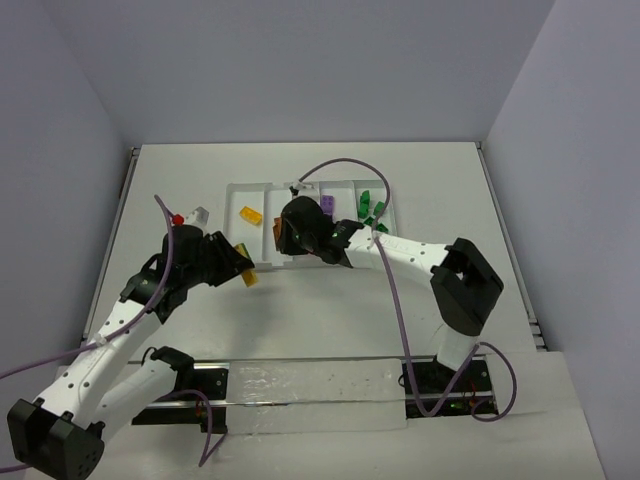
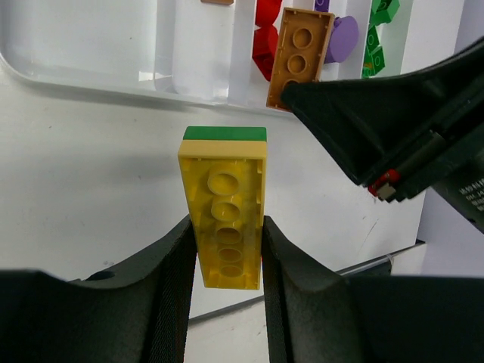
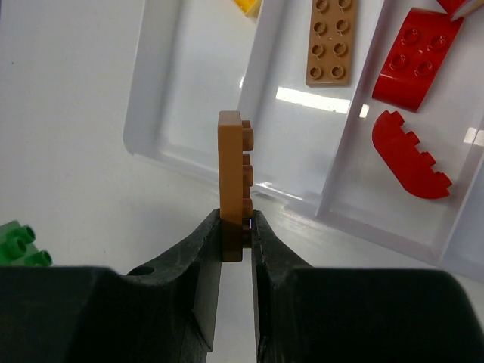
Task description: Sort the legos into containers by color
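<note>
Most bricks sit in the white tray (image 3: 151,113). My left gripper (image 2: 227,249) pinches a yellow brick (image 2: 225,219), my right gripper (image 3: 236,234) a brown brick (image 3: 231,181). Green bricks wait in the tray.

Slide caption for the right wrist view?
Right gripper clamps a tan brick by one end, near the white tray holding red bricks.

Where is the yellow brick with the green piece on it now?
The yellow brick is clamped in the left gripper, centre of the left wrist view, over the table just short of the white tray.
</note>
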Controlling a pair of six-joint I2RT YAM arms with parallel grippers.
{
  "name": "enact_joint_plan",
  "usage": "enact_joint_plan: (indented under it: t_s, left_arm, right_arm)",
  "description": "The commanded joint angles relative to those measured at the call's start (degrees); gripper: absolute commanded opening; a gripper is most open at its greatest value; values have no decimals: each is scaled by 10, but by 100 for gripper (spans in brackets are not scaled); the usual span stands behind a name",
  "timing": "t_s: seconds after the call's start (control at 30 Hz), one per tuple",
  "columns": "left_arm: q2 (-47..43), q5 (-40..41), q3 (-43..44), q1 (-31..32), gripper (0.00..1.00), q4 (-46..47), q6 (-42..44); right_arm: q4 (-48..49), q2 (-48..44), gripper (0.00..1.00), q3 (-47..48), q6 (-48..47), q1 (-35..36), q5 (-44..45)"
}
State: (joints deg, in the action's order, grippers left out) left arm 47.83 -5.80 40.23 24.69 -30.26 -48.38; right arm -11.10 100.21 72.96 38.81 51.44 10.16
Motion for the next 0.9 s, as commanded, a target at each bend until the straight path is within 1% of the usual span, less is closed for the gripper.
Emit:
enact_joint_plan:
  t_s: [0.0, 0.1, 0.2, 0.23, 0.27, 0.33, 0.37, 0.43, 0.47, 0.6, 0.7, 0.77, 0.8, 0.87]
  left_arm:
    - [-14, -11, 0, -5, 0, -6, 9]
    - [-16, -14, -1, -6, 0, -5, 9]
    - [-18, -17, 0, -7, 0, -7, 12]
    - [-19, -17, 1, -7, 0, -7, 13]
    - [-18, -17, 3, -8, 0, -9, 15]
    - [-16, -17, 8, -9, 0, -12, 19]
    - [-16, -17, 8, -9, 0, -12, 19]
    - [-13, -18, 13, -10, 0, -12, 23]
    - [-12, -19, 13, -10, 0, -11, 25]
    - [-2, -26, 16, -12, 0, -5, 32]
    - [7, -36, 20, -14, 0, -2, 47]
    - [11, -37, 20, -16, 0, 3, 54]
    - [11, -41, 20, -16, 0, 9, 56]
    - [9, -77, 8, -19, 0, 42, 56]
  right_arm:
    - [8, 42, 3, 58, -8, -13, -15]
    - [-1, 85, 10, 95, -4, -22, -20]
    - [-11, 111, 22, 122, -5, -27, -21]
    - [-14, 112, 22, 128, -6, -27, -22]
    - [-18, 120, 33, 136, -8, -28, -22]
    - [-25, 127, 46, 148, -13, -28, -22]
    - [-27, 127, 47, 149, -13, -28, -22]
    - [-31, 123, 58, 153, -19, -29, -21]
    - [-32, 119, 61, 154, -22, -29, -20]
    - [-36, 94, 61, 148, -35, -31, -18]
    - [-29, 59, 59, 124, -43, -37, -30]
    - [-3, 8, 59, 78, -49, -47, -61]
    - [9, -12, 58, 59, -50, -51, -63]
    - [61, -88, 59, -23, -53, -71, -121]
